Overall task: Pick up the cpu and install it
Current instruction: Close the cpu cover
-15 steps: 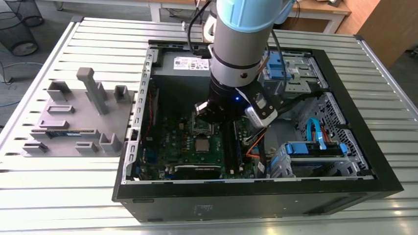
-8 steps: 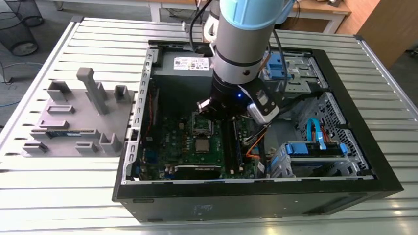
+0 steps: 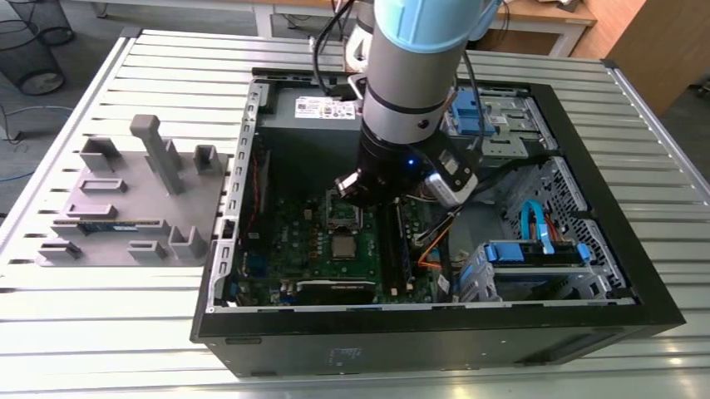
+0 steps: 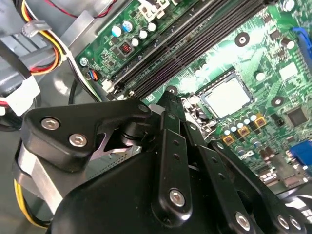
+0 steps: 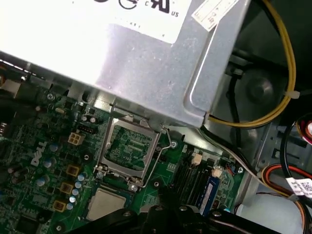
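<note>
Hovering tool [image 4: 168, 97] above motherboard [image 4: 263, 44] near cpu [image 4: 228, 97], which lies flat by raised socket frame [image 5: 106, 146]; tool shut, empty; align squarely, lower gently.

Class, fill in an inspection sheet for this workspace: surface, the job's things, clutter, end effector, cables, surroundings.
Surface: slatted metal table carrying an open computer case.
Job's things: cpu lies flat on the green motherboard, beside the opened metal socket frame.
Clutter: grey fixture beside the case, holding a memory stick.
End effector: hangs over the motherboard, apart from the cpu.
Cables: yellow wires by the power supply; blue cable inside the case.
Surroundings: wire bin on the floor; wooden desk beyond the table.
</note>
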### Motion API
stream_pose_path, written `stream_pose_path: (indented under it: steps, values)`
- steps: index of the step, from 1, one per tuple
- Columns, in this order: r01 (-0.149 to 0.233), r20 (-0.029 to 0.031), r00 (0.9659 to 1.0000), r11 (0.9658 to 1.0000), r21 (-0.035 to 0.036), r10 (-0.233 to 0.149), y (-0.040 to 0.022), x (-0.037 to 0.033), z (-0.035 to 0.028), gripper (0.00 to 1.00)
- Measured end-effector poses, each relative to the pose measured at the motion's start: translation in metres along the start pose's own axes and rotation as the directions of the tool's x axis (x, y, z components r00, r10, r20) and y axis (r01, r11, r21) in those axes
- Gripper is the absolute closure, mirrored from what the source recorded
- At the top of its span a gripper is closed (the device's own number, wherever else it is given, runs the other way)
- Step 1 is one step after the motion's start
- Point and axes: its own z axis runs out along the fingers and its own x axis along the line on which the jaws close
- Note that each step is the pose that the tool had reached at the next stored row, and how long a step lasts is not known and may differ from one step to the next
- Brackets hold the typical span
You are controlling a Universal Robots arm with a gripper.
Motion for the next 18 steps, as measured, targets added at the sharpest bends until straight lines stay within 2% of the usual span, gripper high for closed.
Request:
stream_pose_path:
  steps: [2,9,15,18]
  values:
    - [0.008,0.0,1.0,1.0,-0.0007,-0.008,0.0005,-0.0013,0.0003,0.89]
    - [0.011,0.0012,0.9999,0.9999,-0.0046,-0.011,0.0112,-0.0068,0.0018,0.89]
    - [0.013,0.0037,0.9999,0.9999,-0.0111,-0.013,0.0152,-0.0083,0.0044,0.89]
    - [0.014,0.0072,0.9999,0.9998,-0.0137,-0.014,0.0161,-0.0061,0.0044,0.89]
